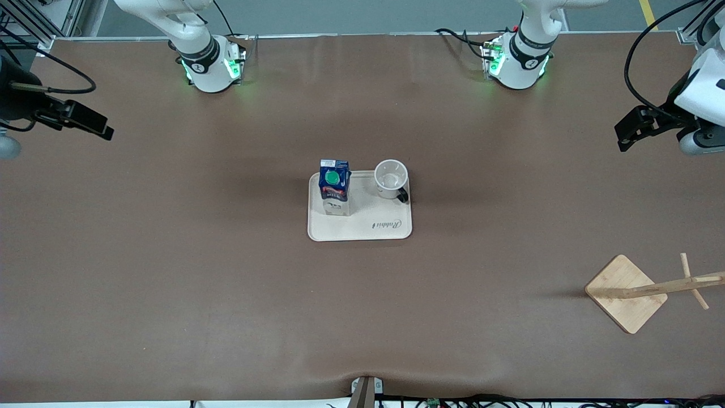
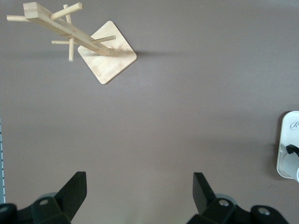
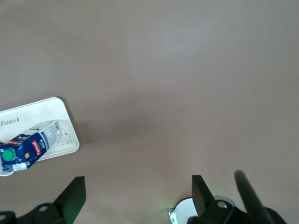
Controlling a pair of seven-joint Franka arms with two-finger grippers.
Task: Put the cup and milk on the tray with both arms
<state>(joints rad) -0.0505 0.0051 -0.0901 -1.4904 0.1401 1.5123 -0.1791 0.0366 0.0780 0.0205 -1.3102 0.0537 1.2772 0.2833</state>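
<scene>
The cream tray (image 1: 374, 226) lies in the middle of the brown table. The milk (image 1: 334, 190) stands upright on it, toward the right arm's end. The white cup (image 1: 391, 178) stands beside the milk on the tray, mouth up, toward the left arm's end. My right gripper (image 1: 93, 122) hangs open and empty over bare table at the right arm's end. Its wrist view shows the wide-apart gripper (image 3: 139, 193), the milk (image 3: 28, 147) and the tray (image 3: 42, 112). My left gripper (image 1: 631, 133) hangs open and empty over bare table at the left arm's end. Its wrist view shows the gripper (image 2: 140, 191), the tray's edge (image 2: 287, 140) and the cup (image 2: 295, 169).
A wooden stand with a square base and pegs (image 1: 626, 292) sits near the front camera at the left arm's end; the left wrist view shows this stand (image 2: 107, 58) too. The right arm's base (image 3: 184, 212) shows in the right wrist view. Cables run along the table's near edge.
</scene>
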